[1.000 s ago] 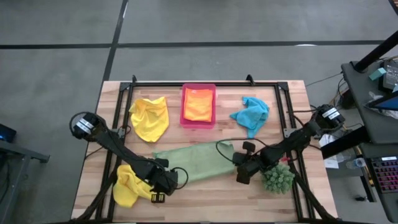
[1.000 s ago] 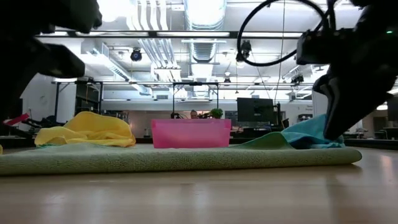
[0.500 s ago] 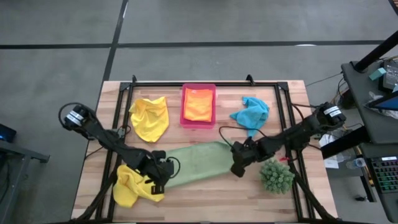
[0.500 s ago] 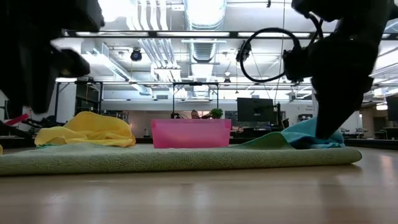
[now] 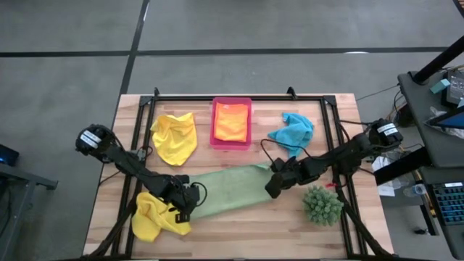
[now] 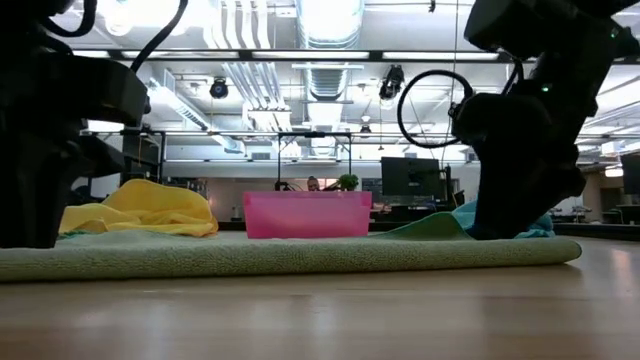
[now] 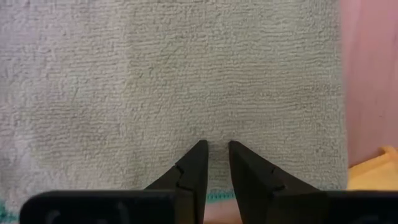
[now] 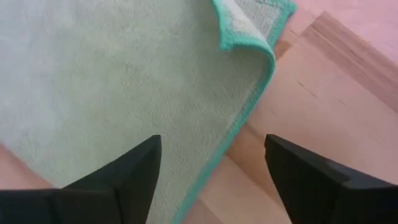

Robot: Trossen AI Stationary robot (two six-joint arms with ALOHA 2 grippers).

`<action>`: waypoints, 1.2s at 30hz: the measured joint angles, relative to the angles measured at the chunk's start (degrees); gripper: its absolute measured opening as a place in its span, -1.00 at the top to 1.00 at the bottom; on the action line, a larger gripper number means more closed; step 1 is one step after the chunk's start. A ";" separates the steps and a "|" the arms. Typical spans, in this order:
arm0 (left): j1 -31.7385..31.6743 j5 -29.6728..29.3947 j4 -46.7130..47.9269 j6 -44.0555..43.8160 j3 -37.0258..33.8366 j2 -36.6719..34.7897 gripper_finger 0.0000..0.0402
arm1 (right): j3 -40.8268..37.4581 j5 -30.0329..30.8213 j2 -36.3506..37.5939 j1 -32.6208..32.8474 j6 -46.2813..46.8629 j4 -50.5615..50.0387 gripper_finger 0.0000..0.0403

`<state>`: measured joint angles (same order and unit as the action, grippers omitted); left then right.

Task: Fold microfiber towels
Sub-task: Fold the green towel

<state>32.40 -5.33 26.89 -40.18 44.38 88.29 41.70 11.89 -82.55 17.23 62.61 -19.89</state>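
Counting five towels: two yellow (image 5: 175, 138), orange (image 5: 231, 122), green (image 5: 225, 188), turquoise (image 5: 292, 133).

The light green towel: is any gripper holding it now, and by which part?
The right gripper holds nothing: its jaws stand open over the light green towel at its right end. The left gripper is nearly shut on the left end; whether it pinches cannot be told.

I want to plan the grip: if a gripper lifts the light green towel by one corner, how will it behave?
The green towel probably hangs limp: its corner already curls over itself. It looks light and thin, lying flat on the table. Its fuzzy surface likely resists slipping.
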 joint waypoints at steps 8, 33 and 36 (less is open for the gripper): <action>-0.04 -0.91 -0.02 0.02 -0.13 0.02 0.74 | -4.35 0.14 -1.33 -0.39 2.07 12.65 -0.45; -0.04 -2.66 -2.68 0.04 -1.03 0.02 0.75 | -4.66 -0.29 -4.37 -3.41 -4.70 28.46 0.44; -0.04 -2.72 -2.77 0.04 -1.16 0.02 0.75 | -4.66 -0.29 -5.53 -3.41 -4.91 28.67 0.68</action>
<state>32.36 -8.05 24.12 -40.14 43.22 88.31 37.04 11.60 -88.08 13.82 57.70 8.78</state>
